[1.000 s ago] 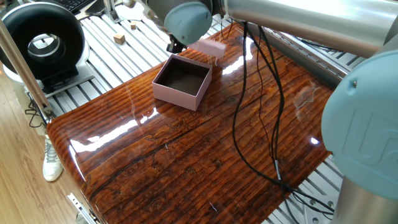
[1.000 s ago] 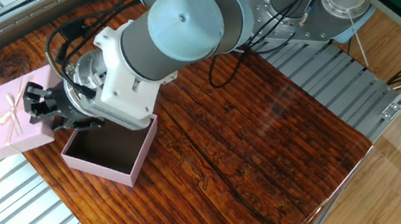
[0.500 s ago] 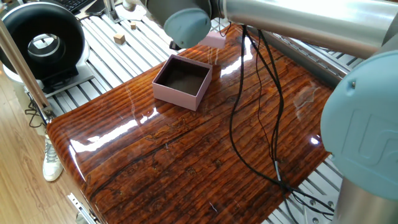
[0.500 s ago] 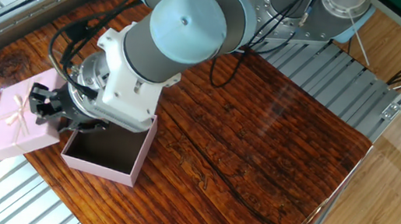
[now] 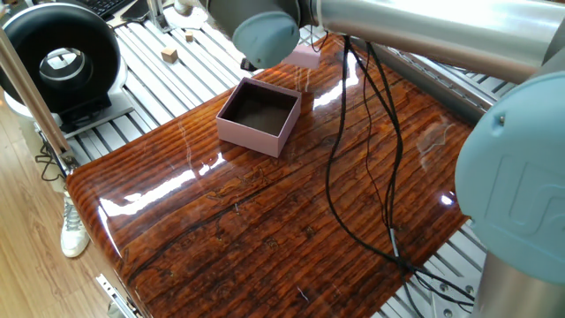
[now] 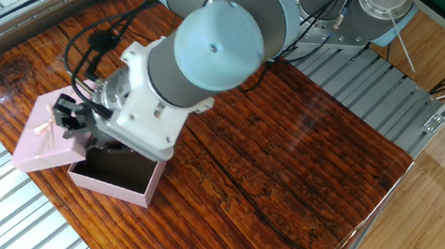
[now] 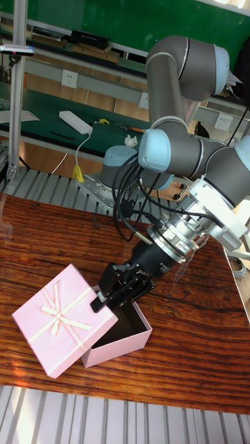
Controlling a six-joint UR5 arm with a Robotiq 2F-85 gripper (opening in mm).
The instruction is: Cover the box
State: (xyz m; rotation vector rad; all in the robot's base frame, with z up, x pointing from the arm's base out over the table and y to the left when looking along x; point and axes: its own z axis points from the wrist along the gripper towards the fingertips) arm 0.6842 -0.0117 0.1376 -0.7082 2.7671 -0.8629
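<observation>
The box [image 5: 259, 115] is a small pale pink square base with a dark inside, standing open on the wooden table [image 5: 265, 230]. In the tall fixed view it [image 7: 123, 341] sits just right of the pink lid [image 7: 62, 327] with its ribbon bow. My gripper [image 7: 109, 294] is shut on the lid's near edge and holds it tilted beside the box, its corner overlapping the box's rim. From the other side the lid [image 6: 50, 140] hangs left of the box [image 6: 116, 183], with the gripper [image 6: 74, 114] above. The arm hides most of the lid [image 5: 305, 56] in one fixed view.
A black round device [image 5: 57, 57] and small wooden blocks [image 5: 169, 55] lie on the slatted metal bench beyond the table's left end. Black cables [image 5: 353, 177] hang from the arm across the table's middle. The table's front edge [image 6: 336, 245] is near.
The arm has shifted right toward the box, carrying the lid with it. The lid now sits closer to the box and more tilted.
</observation>
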